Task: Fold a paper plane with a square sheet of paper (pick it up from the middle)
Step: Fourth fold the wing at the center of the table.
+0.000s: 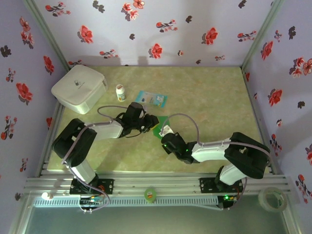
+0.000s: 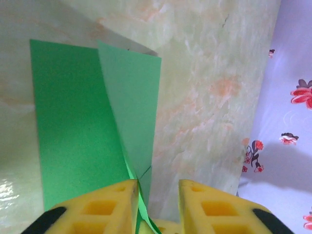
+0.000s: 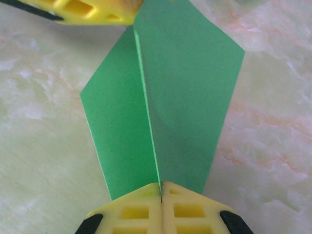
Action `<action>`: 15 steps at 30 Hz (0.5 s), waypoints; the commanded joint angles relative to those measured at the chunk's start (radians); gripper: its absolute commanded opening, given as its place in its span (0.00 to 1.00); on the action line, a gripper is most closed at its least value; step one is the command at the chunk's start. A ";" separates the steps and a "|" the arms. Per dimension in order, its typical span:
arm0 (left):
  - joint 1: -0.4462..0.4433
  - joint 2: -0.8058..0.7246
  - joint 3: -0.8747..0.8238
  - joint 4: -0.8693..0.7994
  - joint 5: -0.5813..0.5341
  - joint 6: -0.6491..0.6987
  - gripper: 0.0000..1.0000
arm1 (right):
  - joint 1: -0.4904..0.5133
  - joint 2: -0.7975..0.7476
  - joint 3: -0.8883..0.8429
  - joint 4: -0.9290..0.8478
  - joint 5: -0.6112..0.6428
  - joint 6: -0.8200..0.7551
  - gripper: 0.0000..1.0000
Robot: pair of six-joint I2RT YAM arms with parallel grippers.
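Paper (image 3: 165, 97), bright green and creased lengthwise, sits at the middle of the table (image 1: 219, 97), pinched in the right claw (image 3: 161, 187). The left claw (image 2: 157, 187) stands narrowly parted around its far end.

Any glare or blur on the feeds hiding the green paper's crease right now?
Left wrist: a glare patch on the table at lower left, off the sheet of paper; the left pincer, close to the lens, looks soft. Right wrist: crease sharp, evenly lit. Top external: dim, bluish, the sheet small and soft.
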 commanded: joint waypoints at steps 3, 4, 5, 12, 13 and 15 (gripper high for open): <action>0.003 -0.126 0.019 -0.156 -0.122 0.072 0.38 | -0.043 -0.011 -0.024 0.094 -0.081 0.079 0.00; 0.004 -0.146 0.016 -0.180 -0.143 0.081 0.38 | -0.053 -0.018 -0.033 0.107 -0.102 0.088 0.00; 0.007 -0.165 0.011 -0.200 -0.162 0.088 0.39 | -0.066 -0.026 -0.044 0.125 -0.121 0.097 0.01; 0.025 -0.214 -0.019 -0.224 -0.186 0.087 0.40 | -0.125 -0.029 -0.071 0.184 -0.266 0.144 0.01; 0.025 -0.215 -0.020 -0.221 -0.186 0.086 0.40 | -0.138 -0.027 -0.071 0.191 -0.293 0.153 0.01; 0.025 -0.214 -0.020 -0.217 -0.185 0.086 0.40 | -0.159 -0.025 -0.075 0.208 -0.341 0.171 0.01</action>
